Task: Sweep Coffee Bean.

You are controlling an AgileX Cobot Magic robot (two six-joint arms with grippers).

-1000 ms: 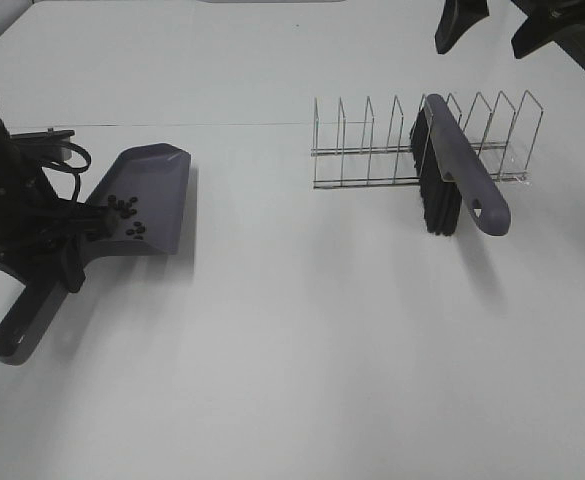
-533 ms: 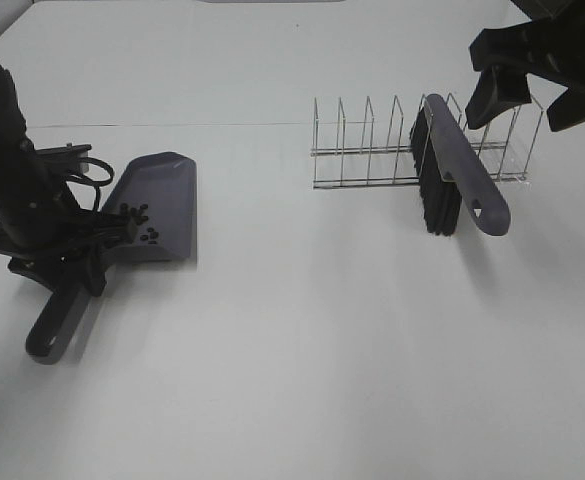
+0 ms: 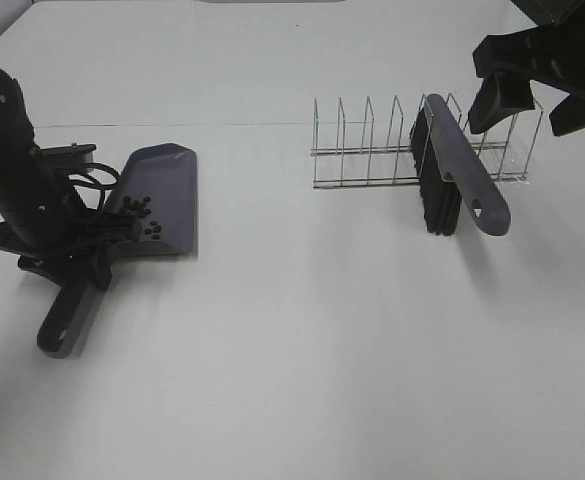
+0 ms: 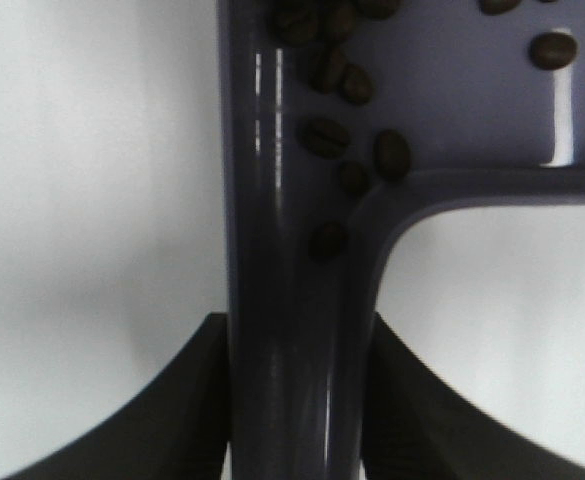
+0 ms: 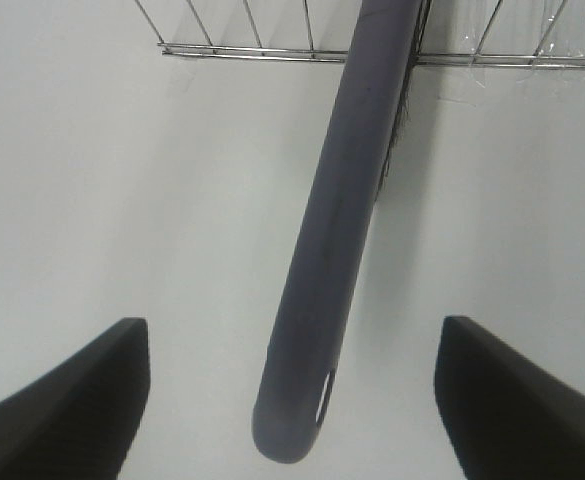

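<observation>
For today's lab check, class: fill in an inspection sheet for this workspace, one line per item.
Surface: white table, no loose beans seen.
Job's things: beans lie in the grey dustpan, gathered near its handle; brush rests in the wire rack, handle sticking out.
Clutter: nothing seen.
Grippers: left gripper jaws clamp the dustpan handle; right gripper open, jaws above the brush handle, not touching.
Cables: black cable loops on the left arm.
Surroundings: nothing seen.
</observation>
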